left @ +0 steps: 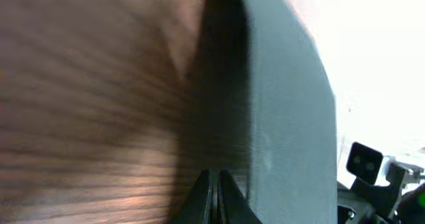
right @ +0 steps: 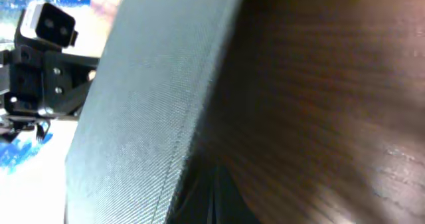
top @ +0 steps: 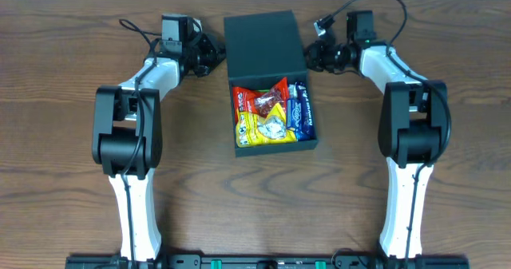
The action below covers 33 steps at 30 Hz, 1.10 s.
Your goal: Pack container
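**Lid closing at risk from slipping fingertips and heaped packets**

Overhead view: the dark teal-green, matte, square cardboard container [top: 265, 45] sits mid-table on the brown wood-grain table [top: 64, 77]. Its hinged flap is open at the far side, and its near half is filled with bright red, yellow and blue snack packets [top: 271, 113]. The left gripper [top: 209, 55] and the right gripper [top: 313, 57] flank the flap, each just beside a side edge. Nothing pins the container down, so an uneven push from either side could probably skew it, slide it, or twist the hinge. The packets look heaped, and if they stand above the rim, the flap may catch on them.

Left wrist view: the left gripper's [left: 214, 184] fingers are pressed together, empty, low beside the flap's edge [left: 285, 117]. It is unclear whether they touch it. With nothing pinched, the flap could slide off the tips and drop back.

Right wrist view: the right gripper [right: 214, 191] is likewise closed on nothing, close under the flap [right: 153, 104]. The same slip seems likely here if the arms rise out of step.
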Each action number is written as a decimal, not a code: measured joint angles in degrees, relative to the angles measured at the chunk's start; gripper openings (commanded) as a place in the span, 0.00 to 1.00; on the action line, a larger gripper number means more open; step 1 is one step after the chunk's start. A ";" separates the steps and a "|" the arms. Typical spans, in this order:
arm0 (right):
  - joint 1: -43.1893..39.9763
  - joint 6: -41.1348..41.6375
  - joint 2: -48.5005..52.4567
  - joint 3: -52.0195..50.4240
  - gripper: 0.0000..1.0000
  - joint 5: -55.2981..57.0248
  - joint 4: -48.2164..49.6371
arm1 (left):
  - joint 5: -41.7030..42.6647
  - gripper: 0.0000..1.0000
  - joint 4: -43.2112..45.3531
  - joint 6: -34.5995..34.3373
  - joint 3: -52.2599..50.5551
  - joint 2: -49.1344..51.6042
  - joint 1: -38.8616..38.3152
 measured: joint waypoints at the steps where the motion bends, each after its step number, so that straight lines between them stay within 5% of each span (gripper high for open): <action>1: -0.07 -0.92 0.00 1.03 0.01 -0.07 -1.51 | 0.46 0.06 0.04 0.26 0.61 0.00 0.07; 12: -0.74 -18.69 0.04 22.27 0.02 5.62 -31.41 | 8.33 0.06 0.17 4.83 10.34 0.00 0.02; 20: -0.72 -26.77 0.04 31.87 0.01 6.84 -43.45 | 13.27 0.06 -1.84 10.14 12.15 -1.70 -0.22; 33: 3.19 -35.80 -7.78 34.42 0.01 21.16 -58.53 | 12.68 0.06 -30.86 35.47 12.41 -17.49 0.13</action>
